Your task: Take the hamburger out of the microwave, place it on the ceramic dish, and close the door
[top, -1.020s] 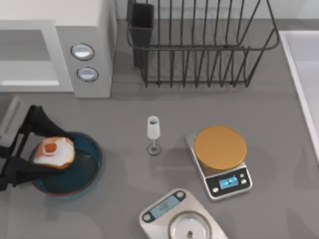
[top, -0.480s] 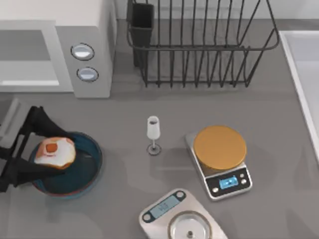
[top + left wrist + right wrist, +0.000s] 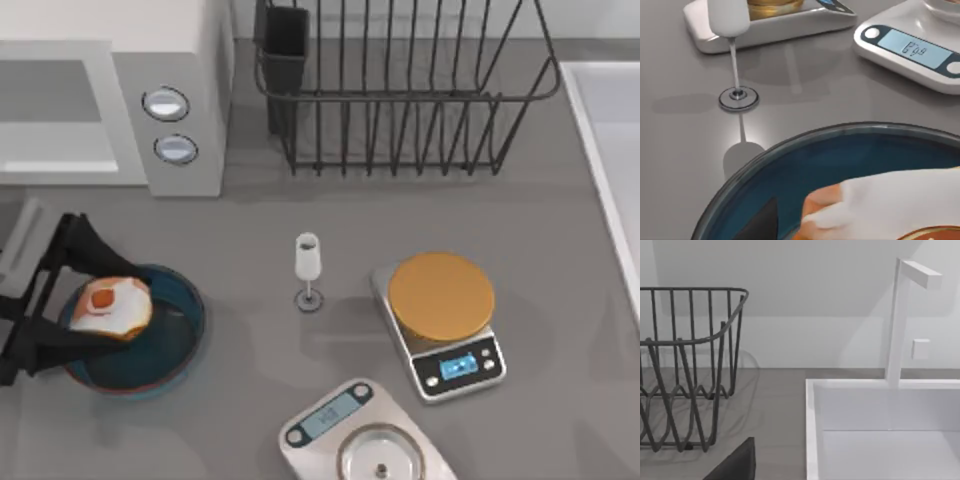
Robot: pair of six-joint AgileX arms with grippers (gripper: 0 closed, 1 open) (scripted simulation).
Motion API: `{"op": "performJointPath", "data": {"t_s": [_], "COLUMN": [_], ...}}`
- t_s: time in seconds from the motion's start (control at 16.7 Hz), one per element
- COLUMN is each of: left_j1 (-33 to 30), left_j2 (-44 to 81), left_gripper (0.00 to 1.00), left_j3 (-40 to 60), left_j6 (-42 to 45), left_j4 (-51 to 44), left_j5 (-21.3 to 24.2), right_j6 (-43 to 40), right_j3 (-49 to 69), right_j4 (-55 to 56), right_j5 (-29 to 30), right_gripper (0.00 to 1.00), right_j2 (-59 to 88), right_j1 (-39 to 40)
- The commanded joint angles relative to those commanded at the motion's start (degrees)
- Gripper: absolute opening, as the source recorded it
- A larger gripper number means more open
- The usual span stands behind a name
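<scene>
The hamburger is a tan bun with white patches and a red-orange spot. It sits over the left part of the blue ceramic dish at the table's front left. My left gripper is shut on the hamburger, one black finger on each side. In the left wrist view the hamburger lies inside the dish's rim. The white microwave stands at the back left with its grey cavity open. Its door is swung out at the left edge. A dark part of my right gripper sits near the rack and sink.
A small wine glass stands mid-table. To its right is a scale with an orange disc, and a silver scale is at the front. A black wire dish rack is at the back and a white sink at the right.
The hamburger and my left gripper have sunk very slightly toward the dish. Nothing else has moved.
</scene>
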Motion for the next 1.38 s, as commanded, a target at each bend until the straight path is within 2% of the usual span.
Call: {"op": "performJointPath", "data": {"t_s": [0.12, 0.18, 0.6, 0.66, 0.84, 1.08, 1.38], "left_j1": [0.00, 0.00, 0.00, 0.98, 0.92, 0.40, -1.16], "left_j2": [0.00, 0.00, 0.00, -3.12, -4.80, -15.16, -40.62], "left_gripper": [0.98, 1.00, 1.00, 1.00, 1.00, 1.00, 1.00], "left_j3": [0.00, 0.00, 0.00, 0.31, -0.34, -4.45, -14.98], "left_j6": [0.00, 0.00, 0.00, 0.09, -1.65, -12.38, -39.01], "left_j4": [0.00, 0.00, 0.00, -3.83, -2.23, 6.70, 24.18], "left_j5": [0.00, 0.00, 0.00, -0.10, -1.25, -7.75, -21.10], "right_j6": [0.00, 0.00, 0.00, 0.00, 0.00, 0.00, 0.00], "right_j3": [0.00, 0.00, 0.00, 0.00, 0.00, 0.00, 0.00], "right_j4": [0.00, 0.00, 0.00, 0.00, 0.00, 0.00, 0.00], "right_j5": [0.00, 0.00, 0.00, 0.00, 0.00, 0.00, 0.00], "right_gripper": [1.00, 1.00, 1.00, 1.00, 1.00, 1.00, 1.00], "right_j2": [0.00, 0.00, 0.00, 0.00, 0.00, 0.00, 0.00], "right_j1": [0.00, 0.00, 0.00, 0.00, 0.00, 0.00, 0.00]}}
